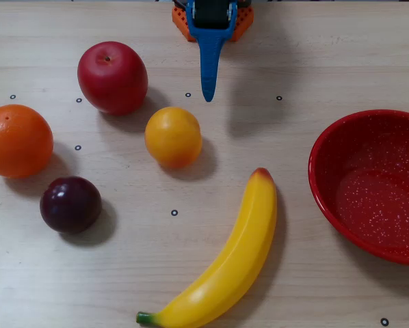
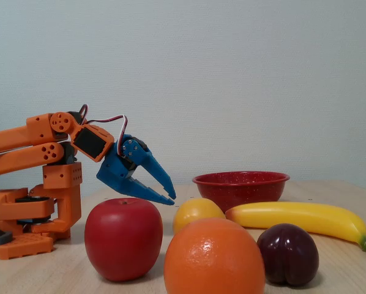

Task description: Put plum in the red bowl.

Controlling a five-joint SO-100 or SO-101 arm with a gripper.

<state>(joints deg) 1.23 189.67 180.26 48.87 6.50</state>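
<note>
Overhead, item by item. Plum (image 1: 70,204): one, dark maroon, glossy, near the left edge of the table (image 1: 307,287), just below the orange (image 1: 16,140) and well apart from everything on the right. Red bowl (image 1: 327,147): one, white-speckled, empty, cut by the right edge. Apple (image 1: 113,76): one, toward the top left. Small yellow fruit (image 1: 173,137): one, near centre. Banana (image 1: 225,263): one, slanting toward the bottom edge. Gripper (image 1: 208,92): blue, at the top edge, pointing down at bare table; this view does not settle how its jaws stand.

Fixed view, side on. Gripper (image 2: 169,195): fingers parted a little, holding nothing, hovering above the apple (image 2: 123,237). Plum (image 2: 287,254): front right, beside the orange (image 2: 214,257). Bowl (image 2: 241,187) and banana (image 2: 296,217) behind.

Handling, as judged: the plum looks light, stiff and slick, apt to roll; grip it across its widest middle.
</note>
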